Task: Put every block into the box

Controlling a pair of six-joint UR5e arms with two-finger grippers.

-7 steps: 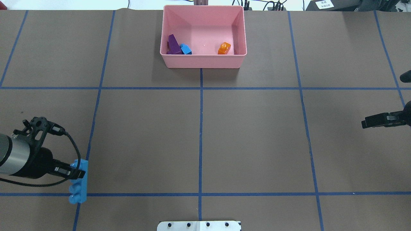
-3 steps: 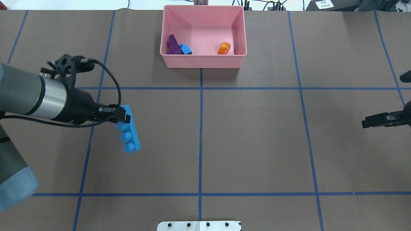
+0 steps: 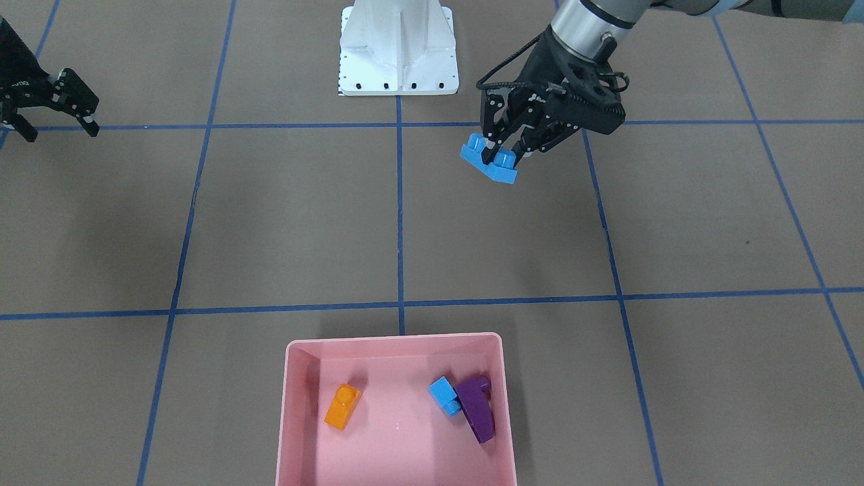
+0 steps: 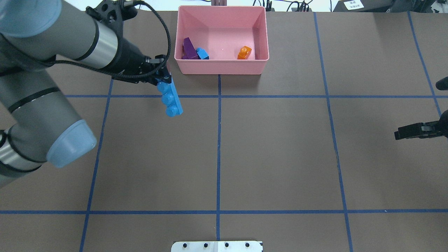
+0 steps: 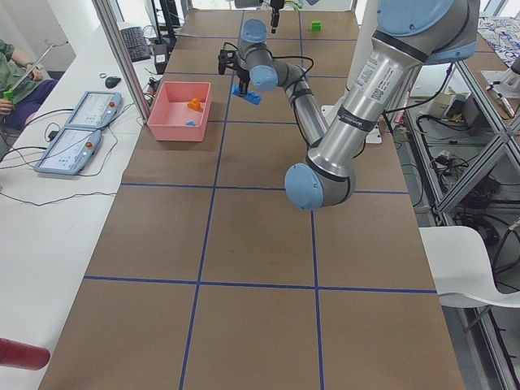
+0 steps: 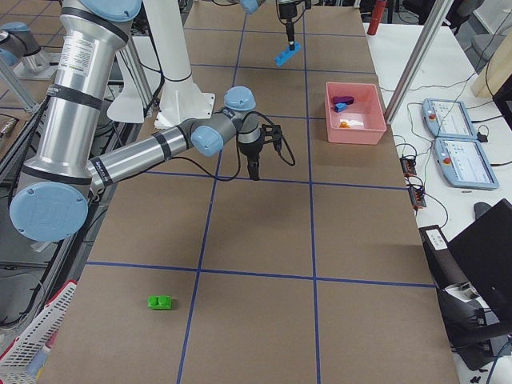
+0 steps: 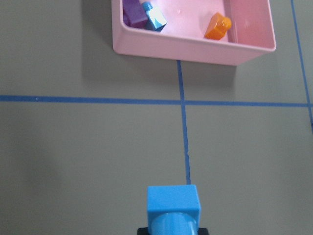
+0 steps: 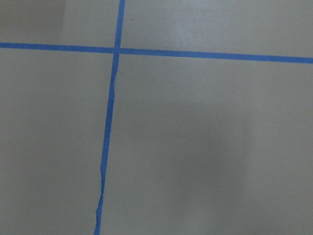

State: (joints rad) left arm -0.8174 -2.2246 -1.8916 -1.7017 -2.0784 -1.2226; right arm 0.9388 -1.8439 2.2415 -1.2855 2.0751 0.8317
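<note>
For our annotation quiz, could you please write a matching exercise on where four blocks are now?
1 long light blue block
2 orange block
3 green block
4 purple block

A on the table, far from the box
B in the box, beside the small light blue block
C held by the left gripper
D in the box, alone

Pairs: 1-C, 2-D, 3-A, 4-B

surface point(image 4: 280, 157): brown, blue tape grid point(image 4: 218, 140) | on it: pink box point(image 4: 220, 68) far-centre; green block point(image 6: 160, 302); white base plate point(image 3: 398, 47)
</note>
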